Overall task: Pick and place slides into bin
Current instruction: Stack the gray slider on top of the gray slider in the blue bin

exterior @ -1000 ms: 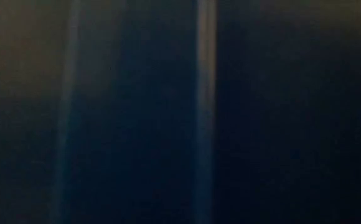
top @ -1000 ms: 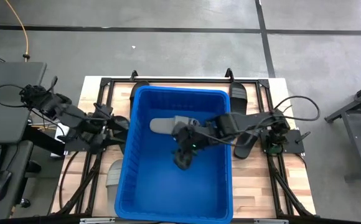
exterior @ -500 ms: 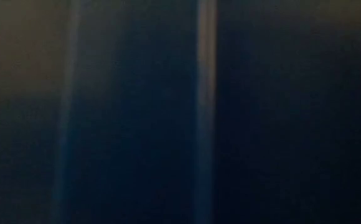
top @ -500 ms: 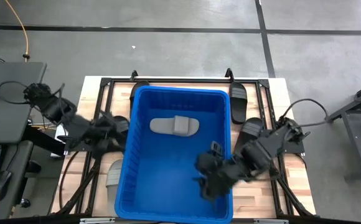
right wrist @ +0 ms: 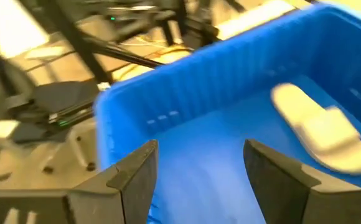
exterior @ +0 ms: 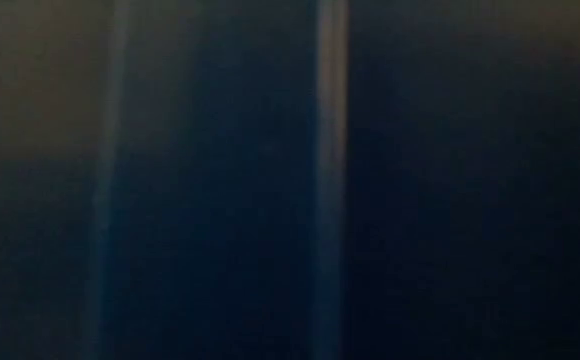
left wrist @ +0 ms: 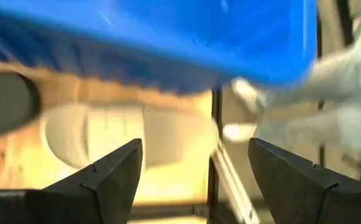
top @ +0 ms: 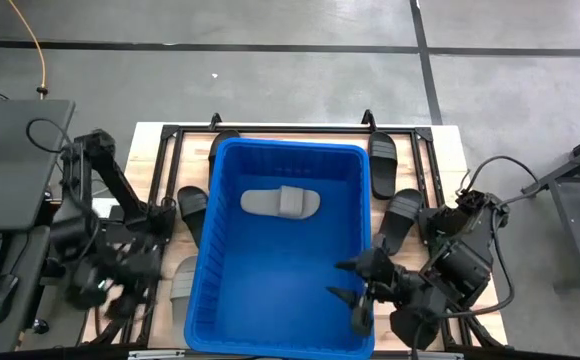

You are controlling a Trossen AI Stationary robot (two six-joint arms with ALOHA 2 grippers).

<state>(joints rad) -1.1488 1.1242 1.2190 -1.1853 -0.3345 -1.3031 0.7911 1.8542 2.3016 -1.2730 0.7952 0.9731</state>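
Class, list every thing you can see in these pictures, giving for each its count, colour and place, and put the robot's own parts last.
bin: one, bright blue, middle of the table.
grey slide in the bin: one, light grey, on the bin's floor near its far end.
grey slide on the table: one, light grey, against the bin's left wall.
black slides: four; one left of the bin, one at its far left corner, two to its right.
table: one, light wood.
laptop: one, dark grey, left of the table.
left gripper: open, empty, beside the table's grey slide.
right gripper: open, empty, over the bin's near right corner.
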